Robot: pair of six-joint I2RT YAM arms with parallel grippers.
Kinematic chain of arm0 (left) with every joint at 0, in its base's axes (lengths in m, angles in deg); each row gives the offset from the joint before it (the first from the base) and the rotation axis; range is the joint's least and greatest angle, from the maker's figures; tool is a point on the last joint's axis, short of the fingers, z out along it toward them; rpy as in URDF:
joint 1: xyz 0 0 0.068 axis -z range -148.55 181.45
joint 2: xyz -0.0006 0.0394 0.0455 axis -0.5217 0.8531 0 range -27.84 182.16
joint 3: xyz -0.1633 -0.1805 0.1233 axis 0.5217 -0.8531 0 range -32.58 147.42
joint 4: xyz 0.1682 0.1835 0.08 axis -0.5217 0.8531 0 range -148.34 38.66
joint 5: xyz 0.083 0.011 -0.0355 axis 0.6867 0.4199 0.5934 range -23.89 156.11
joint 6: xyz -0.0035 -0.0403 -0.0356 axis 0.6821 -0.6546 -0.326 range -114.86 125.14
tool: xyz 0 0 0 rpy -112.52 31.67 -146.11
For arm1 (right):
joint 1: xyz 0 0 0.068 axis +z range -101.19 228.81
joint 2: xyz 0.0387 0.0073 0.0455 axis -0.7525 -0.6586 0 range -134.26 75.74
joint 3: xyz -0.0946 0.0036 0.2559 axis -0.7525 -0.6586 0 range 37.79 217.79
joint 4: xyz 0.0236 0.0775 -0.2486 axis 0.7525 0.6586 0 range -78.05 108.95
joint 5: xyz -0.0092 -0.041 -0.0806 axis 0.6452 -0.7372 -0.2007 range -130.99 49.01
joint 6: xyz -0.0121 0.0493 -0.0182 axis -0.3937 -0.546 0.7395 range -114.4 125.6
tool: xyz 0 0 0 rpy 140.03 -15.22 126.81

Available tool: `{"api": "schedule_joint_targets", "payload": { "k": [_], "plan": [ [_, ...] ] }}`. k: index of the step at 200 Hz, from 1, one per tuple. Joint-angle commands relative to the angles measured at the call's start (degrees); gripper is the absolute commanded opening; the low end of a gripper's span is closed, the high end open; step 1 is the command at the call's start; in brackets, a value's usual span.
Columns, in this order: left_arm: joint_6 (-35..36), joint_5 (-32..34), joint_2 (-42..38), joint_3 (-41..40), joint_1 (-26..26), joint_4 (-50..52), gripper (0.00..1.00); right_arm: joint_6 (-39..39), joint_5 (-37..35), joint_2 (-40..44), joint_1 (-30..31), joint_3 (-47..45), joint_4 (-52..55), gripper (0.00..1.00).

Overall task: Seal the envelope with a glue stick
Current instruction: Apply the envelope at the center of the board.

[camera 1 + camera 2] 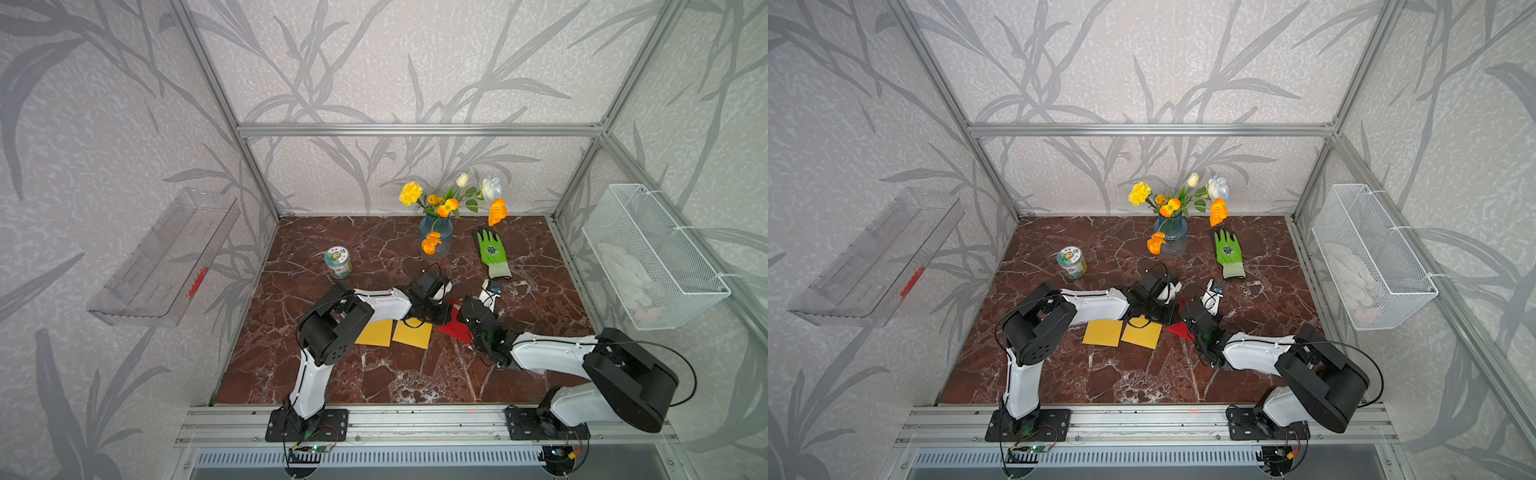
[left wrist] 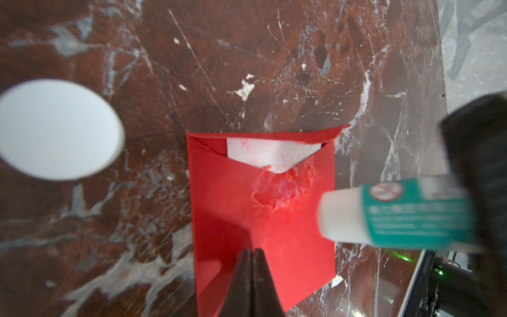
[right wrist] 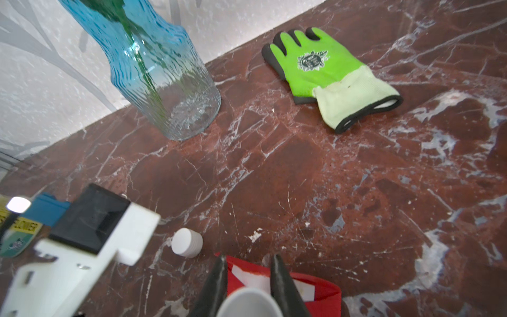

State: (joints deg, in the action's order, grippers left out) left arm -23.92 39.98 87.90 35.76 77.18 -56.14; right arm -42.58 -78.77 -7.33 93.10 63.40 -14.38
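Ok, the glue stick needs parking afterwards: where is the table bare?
The table is bare along the front, between the yellow sheets and the rail, and at the back between jar and vase. Crowded: the middle, where the left pincer is over the envelope, the right pincer holds the glue stick, with the cap nearby.

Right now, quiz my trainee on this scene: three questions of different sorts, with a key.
1. Which gripper holds the glue stick?
2. The flap of the red envelope is: A glued down, B open, C missing.
3. True or false: the white cap is on the glue stick.
Key: 1 right gripper; 2 B; 3 false, it lies on the table.
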Motion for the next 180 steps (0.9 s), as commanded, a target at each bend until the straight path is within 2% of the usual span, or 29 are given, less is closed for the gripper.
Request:
{"api": "schedule_joint_targets", "payload": {
  "k": [1, 86, 180],
  "plan": [
    [0.3, -1.3, 1.9, -2.0, -0.3, 3.6, 0.00, -1.0, 0.6, -2.7, 0.1, 0.5, -1.4, 0.00],
    [0.4, -1.5, 2.6, -1.9, -0.6, 4.2, 0.00, -2.4, -2.6, -9.0, 0.1, 2.9, -3.7, 0.00],
    [0.2, -0.8, 3.0, -2.0, -0.6, 4.7, 0.00, -5.2, -0.9, -1.9, -1.8, 4.2, 4.4, 0.00]
  ]
}}
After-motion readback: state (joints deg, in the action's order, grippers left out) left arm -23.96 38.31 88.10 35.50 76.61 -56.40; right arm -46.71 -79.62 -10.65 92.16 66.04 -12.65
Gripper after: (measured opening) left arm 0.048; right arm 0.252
